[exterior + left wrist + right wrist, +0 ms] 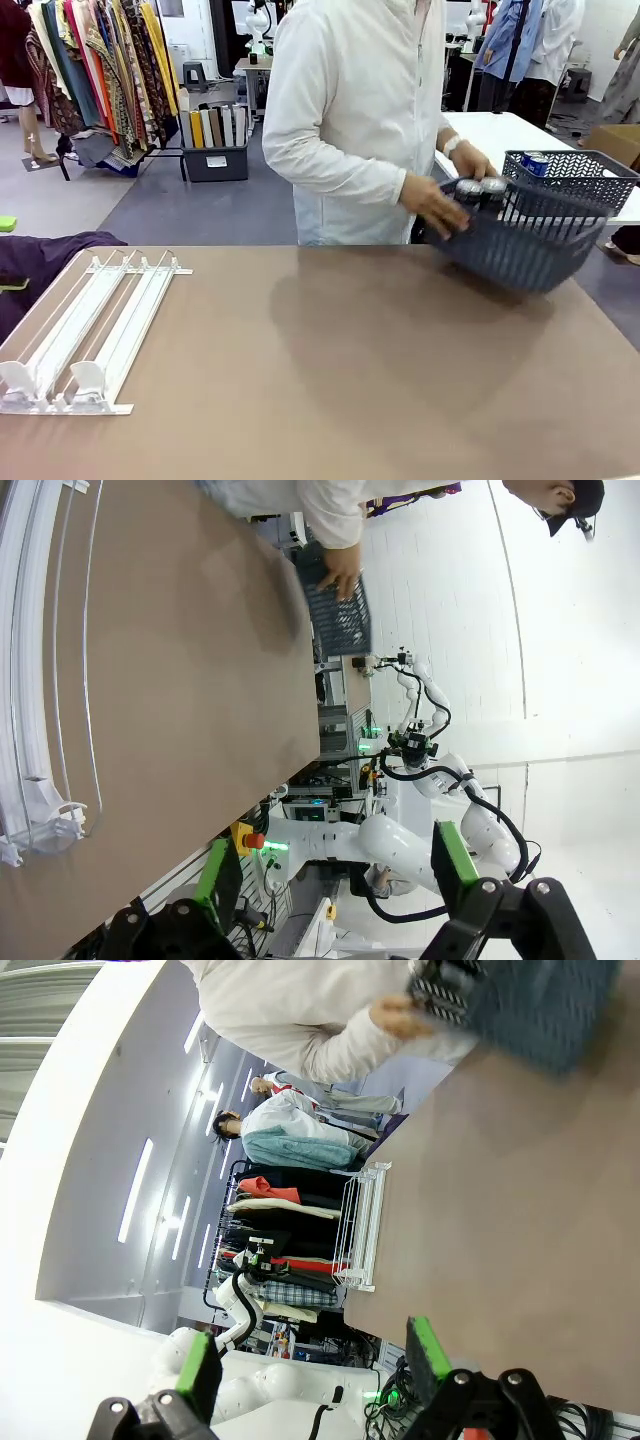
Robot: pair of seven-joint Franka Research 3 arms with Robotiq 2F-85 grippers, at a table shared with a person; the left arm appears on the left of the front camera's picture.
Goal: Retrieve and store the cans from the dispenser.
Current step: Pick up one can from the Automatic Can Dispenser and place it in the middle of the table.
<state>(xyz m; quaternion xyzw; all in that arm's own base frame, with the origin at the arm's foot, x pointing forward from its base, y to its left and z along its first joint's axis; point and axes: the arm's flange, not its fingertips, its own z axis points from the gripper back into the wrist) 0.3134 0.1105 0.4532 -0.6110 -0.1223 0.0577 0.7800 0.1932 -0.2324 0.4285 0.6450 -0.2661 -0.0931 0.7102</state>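
The white dispenser (95, 325) lies flat at the table's left, both lanes bare. A person in a white coat holds a dark grey lattice basket (530, 245) with both hands, tilted over the table's far right edge. Cans with silver tops (480, 190) stand in it, and a blue can (535, 162) shows farther back. My left gripper (338, 880) is open and holds nothing, well off the dispenser (40, 680) and the basket (340, 610). My right gripper (312, 1370) is also open and holds nothing, with the dispenser (360, 1225) and the blurred basket (530, 1000) far ahead.
The brown table (330, 380) is bare between dispenser and basket. A dark purple cloth (40, 260) lies off the table's far left corner. A white table (500, 130) stands behind the basket. Clothes racks and people are farther back.
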